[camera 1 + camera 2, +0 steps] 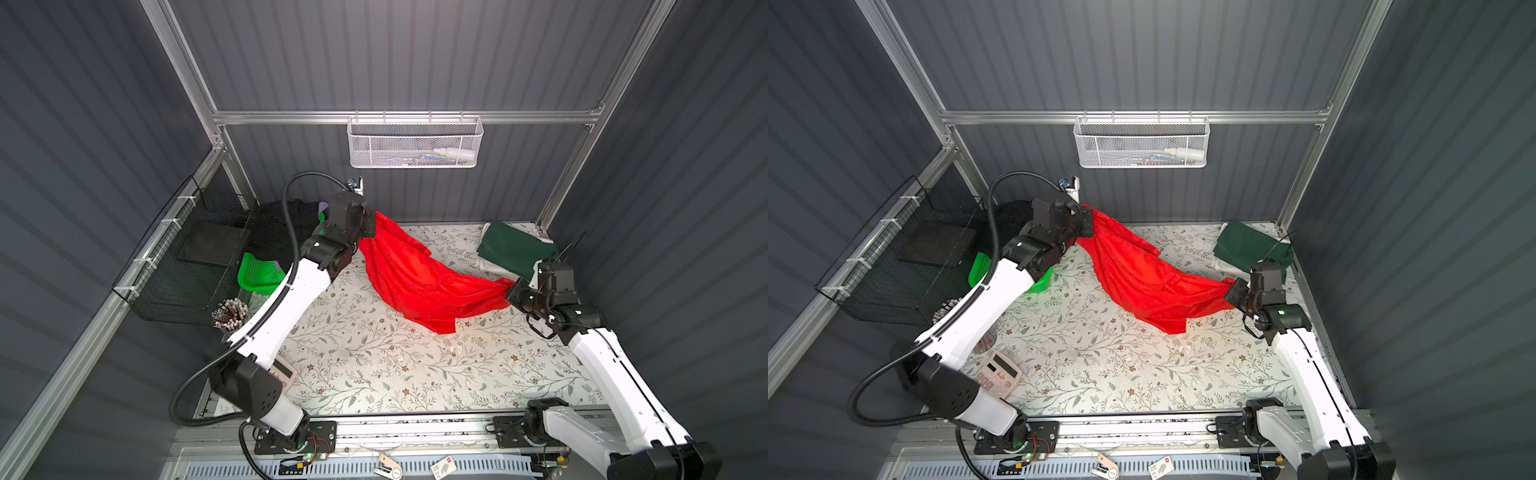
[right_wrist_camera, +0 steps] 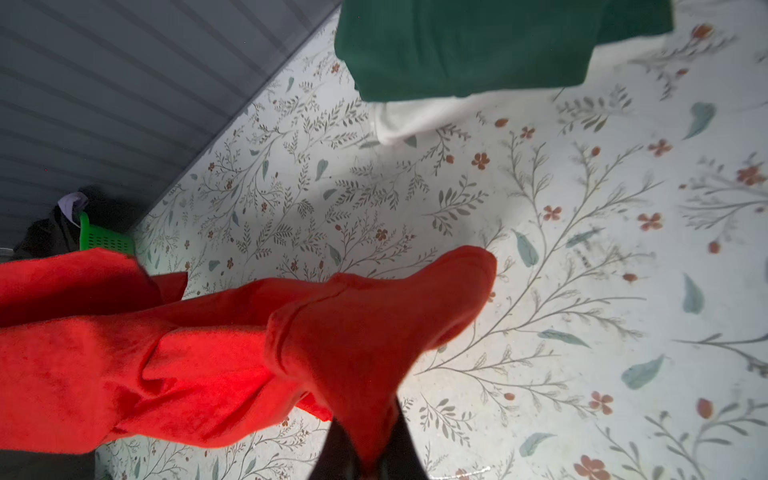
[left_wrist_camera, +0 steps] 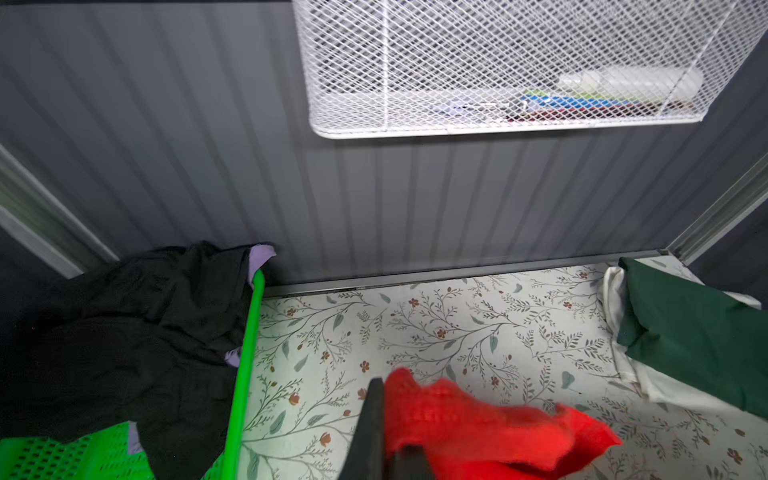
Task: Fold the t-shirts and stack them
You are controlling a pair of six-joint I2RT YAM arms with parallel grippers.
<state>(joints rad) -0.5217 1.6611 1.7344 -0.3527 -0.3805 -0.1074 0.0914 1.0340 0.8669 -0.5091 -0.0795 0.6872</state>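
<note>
Red t-shirt [image 1: 419,282] is hanging mid-frame, light, limp, likely slippery; left gripper [image 1: 371,228] and right gripper [image 1: 510,291] are pinching opposite ends.

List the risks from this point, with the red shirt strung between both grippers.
1. The left gripper and the right gripper each pinch only a bunched bit of the red t-shirt; the cloth might slip out.
2. It sags twisted, its low edge seemingly on the table, so it may land creased.
3. The right gripper sits close to the dark green t-shirt folded on the white t-shirt; a swing could disturb that stack.
</note>
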